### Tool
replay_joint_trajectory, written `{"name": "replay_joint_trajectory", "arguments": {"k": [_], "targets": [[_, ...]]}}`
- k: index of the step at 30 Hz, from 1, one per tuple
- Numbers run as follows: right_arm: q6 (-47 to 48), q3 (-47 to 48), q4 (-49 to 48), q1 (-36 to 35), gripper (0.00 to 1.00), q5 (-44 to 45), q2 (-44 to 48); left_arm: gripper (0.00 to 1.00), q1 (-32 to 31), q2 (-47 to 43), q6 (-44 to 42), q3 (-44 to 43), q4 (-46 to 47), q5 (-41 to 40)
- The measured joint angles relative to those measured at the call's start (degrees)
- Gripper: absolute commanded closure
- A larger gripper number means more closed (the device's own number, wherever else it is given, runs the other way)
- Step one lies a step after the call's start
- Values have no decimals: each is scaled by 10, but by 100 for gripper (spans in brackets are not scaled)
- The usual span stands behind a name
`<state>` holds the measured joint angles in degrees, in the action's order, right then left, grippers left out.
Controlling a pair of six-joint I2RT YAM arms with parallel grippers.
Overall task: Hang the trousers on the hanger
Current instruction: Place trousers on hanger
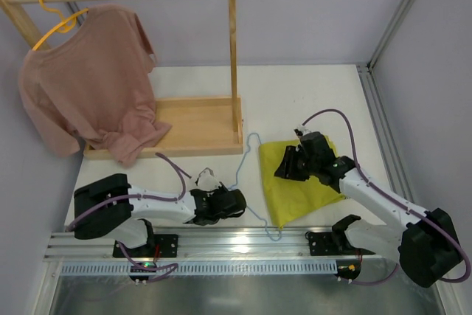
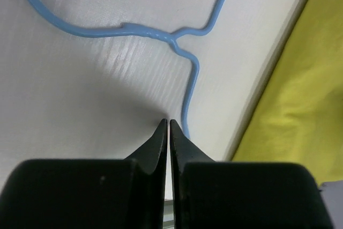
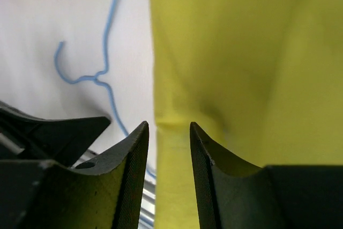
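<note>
**Desk:** Where is the hanger relative to your left hand?

**Operator:** I see the hanger (image 2: 171, 37) flat on the surface (image 1: 310, 94), and its wire runs down just beside the tips of my left hand (image 2: 167, 124). That hand is fully closed, tips pressed together, nothing visible between them. I cannot tell if the wire touches a finger.

**Desk:** And the right?

**Operator:** My right hand (image 3: 169, 127) hangs over the left edge of the trousers (image 1: 299, 186), with its jaws about a third parted. There is cloth below the gap, but I see none pinched.

**Desk:** How do they look?

**Operator:** The trousers are bright yellow-green and folded into a rough rectangle on the surface, just right of the hanger. The hanger is thin light-blue wire with a slim hook pointing left.

**Desk:** Any containers?

**Operator:** There is a wooden rack (image 1: 199, 127) with a tray base at the back left. A pink T-shirt (image 1: 81, 94) hangs from its rail on a yellow hanger (image 1: 55, 20), with the hem slumped into the tray.
</note>
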<state>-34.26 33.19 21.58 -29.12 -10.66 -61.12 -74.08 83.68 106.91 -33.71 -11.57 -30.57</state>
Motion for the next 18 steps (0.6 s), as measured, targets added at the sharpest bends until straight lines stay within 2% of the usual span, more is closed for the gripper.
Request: {"name": "replay_joint_trajectory", "arguments": {"k": [5, 11, 15, 18], "targets": [[16, 75, 0, 1, 60, -54, -8, 93, -10, 0, -57, -43, -96, 5], [25, 121, -44, 5, 64, -110, -76, 76, -14, -31, -69, -35, -136, 6], [26, 127, -74, 6, 65, -132, -147, 75, -14, -70, -70, -26, -160, -6], [27, 125, -102, 17, 65, -149, -206, 73, -14, -90, -91, -19, -136, -19]]}}
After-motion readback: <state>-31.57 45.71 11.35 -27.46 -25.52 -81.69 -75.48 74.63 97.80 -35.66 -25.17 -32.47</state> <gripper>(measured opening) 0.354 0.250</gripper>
